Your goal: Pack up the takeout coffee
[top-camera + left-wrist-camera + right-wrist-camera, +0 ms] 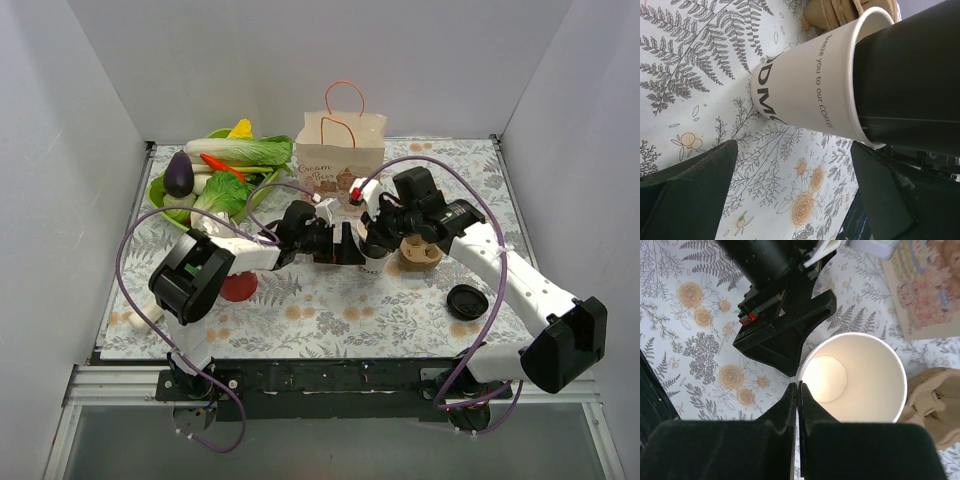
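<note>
Floral tabletop (pixel 330 310), R gripper (pixel 798 390) pinching rim of lidless white cup (pixel 855 375), L gripper (pixel 792 145) gaping fully beside it, holding nothing.

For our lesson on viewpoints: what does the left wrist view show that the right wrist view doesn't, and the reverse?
Left wrist only: the lettering down the cup's side. Right wrist only: the cup's empty inside and the bag. Both: the lidless cup, the right gripper on its rim, the left gripper, the carrier and the floral cloth.
</note>
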`<state>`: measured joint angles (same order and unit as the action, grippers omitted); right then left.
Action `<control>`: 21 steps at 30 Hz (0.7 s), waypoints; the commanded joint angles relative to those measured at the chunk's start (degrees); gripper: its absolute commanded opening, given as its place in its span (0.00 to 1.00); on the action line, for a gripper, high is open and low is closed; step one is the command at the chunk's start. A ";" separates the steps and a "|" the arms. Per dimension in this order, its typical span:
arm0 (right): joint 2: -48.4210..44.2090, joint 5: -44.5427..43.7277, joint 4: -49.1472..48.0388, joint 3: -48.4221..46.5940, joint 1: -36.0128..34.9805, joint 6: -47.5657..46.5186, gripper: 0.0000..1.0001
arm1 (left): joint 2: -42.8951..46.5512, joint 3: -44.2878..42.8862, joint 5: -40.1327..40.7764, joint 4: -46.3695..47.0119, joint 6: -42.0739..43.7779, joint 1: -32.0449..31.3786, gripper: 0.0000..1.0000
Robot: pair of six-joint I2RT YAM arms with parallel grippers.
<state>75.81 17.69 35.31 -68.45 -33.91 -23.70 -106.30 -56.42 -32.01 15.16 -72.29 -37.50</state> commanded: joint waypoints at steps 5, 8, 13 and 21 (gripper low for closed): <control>-1.45 -1.96 7.66 -13.81 -0.37 -3.98 0.01 | 9.00 -1.67 -3.06 -3.98 7.16 0.32 0.98; -2.51 -1.61 12.05 -16.37 -0.37 -6.61 0.01 | 12.34 -2.02 -2.28 -8.37 10.32 0.23 0.98; -9.53 6.46 20.22 -7.70 -0.54 -15.05 0.01 | 18.57 -3.95 5.81 -17.50 13.93 1.19 0.98; -17.62 9.56 18.57 6.82 -3.35 -20.94 0.01 | 22.01 -5.89 7.93 -23.24 15.16 4.89 0.98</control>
<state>60.07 24.73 54.48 -66.63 -35.99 -40.14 -86.11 -60.18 -26.13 -3.60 -59.02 -33.89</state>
